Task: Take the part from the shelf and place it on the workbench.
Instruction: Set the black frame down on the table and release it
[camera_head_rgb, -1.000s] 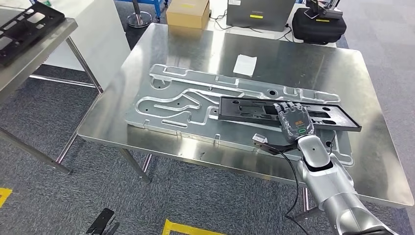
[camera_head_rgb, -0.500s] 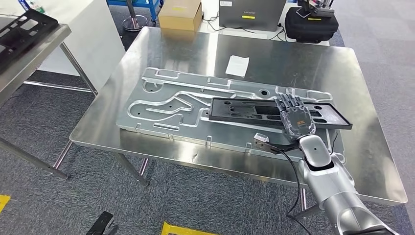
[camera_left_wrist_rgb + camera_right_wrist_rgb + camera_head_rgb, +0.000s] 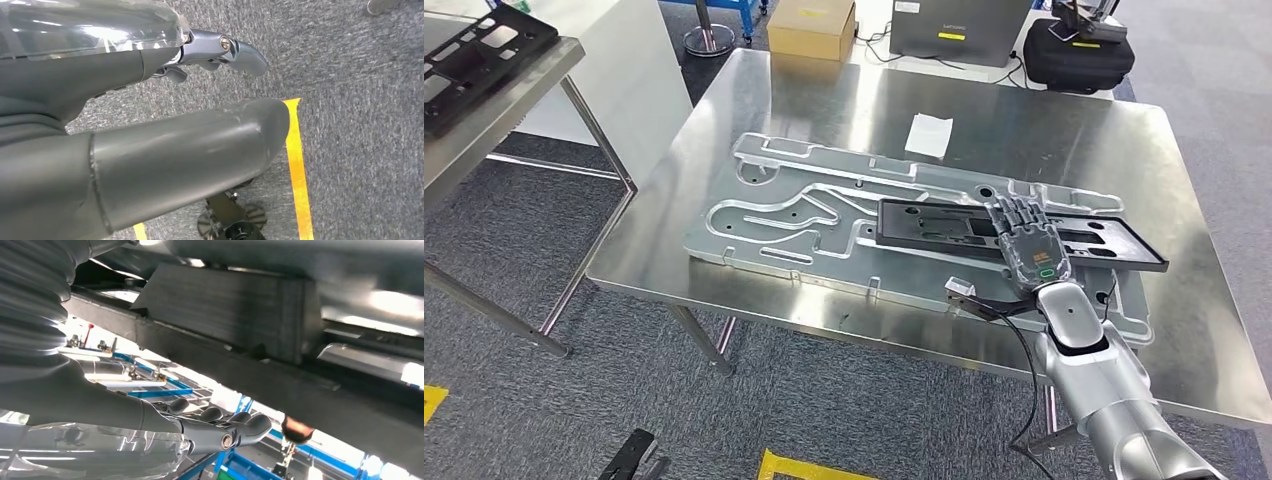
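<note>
1. Setting: steel workbench (image 3: 754,100) on grey carpet.
2. Right hand (image 3: 1031,243): fingers extended flat over the black part (image 3: 944,222); whether it grips cannot be told.
3. Part lies on the aluminium plate (image 3: 804,205) atop the bench — prob. set down, task near done.
4. Left hand (image 3: 220,50): hangs over the floor, holds nothing, fingers apart.
5. Nearby: paper slip (image 3: 928,134), cardboard box (image 3: 811,27), shelf (image 3: 484,110) w/ another black part (image 3: 474,55) — nothing obstructs.
</note>
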